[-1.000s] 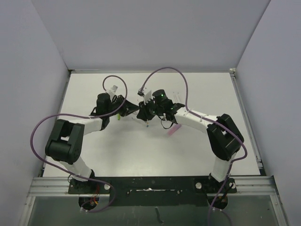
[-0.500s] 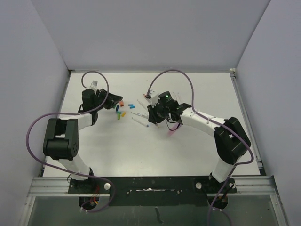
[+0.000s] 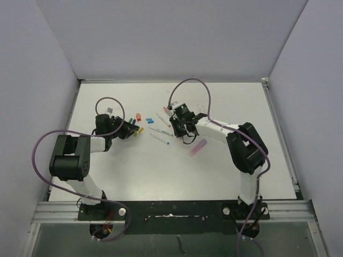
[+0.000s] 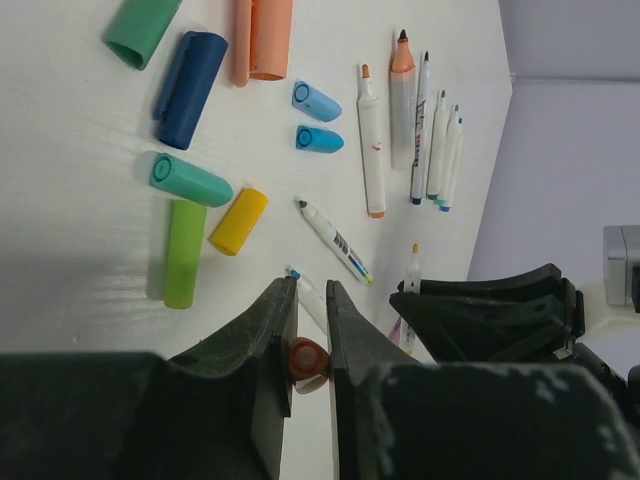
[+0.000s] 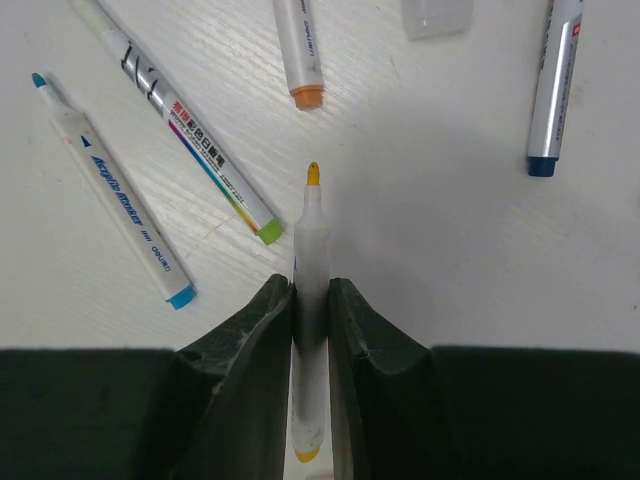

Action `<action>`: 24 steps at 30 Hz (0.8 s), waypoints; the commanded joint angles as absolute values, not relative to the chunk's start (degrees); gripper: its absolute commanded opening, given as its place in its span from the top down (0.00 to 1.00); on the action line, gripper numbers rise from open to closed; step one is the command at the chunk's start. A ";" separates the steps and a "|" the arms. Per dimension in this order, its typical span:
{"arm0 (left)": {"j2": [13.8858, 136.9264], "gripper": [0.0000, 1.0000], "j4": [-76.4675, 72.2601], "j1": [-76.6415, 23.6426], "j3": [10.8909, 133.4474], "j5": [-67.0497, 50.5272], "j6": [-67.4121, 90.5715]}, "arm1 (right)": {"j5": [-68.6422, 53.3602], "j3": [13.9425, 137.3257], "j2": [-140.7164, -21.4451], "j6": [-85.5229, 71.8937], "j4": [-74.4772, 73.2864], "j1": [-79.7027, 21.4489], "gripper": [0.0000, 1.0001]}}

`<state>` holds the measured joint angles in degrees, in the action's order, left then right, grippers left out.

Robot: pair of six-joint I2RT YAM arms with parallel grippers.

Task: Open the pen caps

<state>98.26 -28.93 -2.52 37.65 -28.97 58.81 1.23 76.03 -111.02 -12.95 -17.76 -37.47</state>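
Left claw [image 3: 131, 132] and right claw [image 3: 178, 130] both pinched tight; cap pile [image 3: 136, 121] loose on worktop [image 3: 161, 171].
Top: left claw just left of the pile, right claw right of it, over pens [image 3: 157, 137]. Left wrist: left claw clamps orange-red cap [image 4: 308, 360], near the pile. Right wrist: right claw grips uncapped yellow-tipped pen [image 5: 311, 250]; pile not visible.

Loose caps [image 3: 138, 116] and pens [image 3: 159, 138] crowd the worktop [image 3: 161, 176] between left tool [image 3: 130, 130] and right tool [image 3: 178, 128]; toward 6 o'clock it lies bare.
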 commanded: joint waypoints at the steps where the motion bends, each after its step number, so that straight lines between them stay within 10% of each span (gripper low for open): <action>1: 99.52 0.89 -32.02 -2.02 37.97 -29.19 57.66 | 4.80 77.94 -111.13 -15.22 -17.51 -37.08 1.00; 24: 94.09 0.57 -36.03 -1.05 35.26 -29.53 59.22 | 3.37 77.74 -113.60 -17.04 -17.76 -35.82 0.71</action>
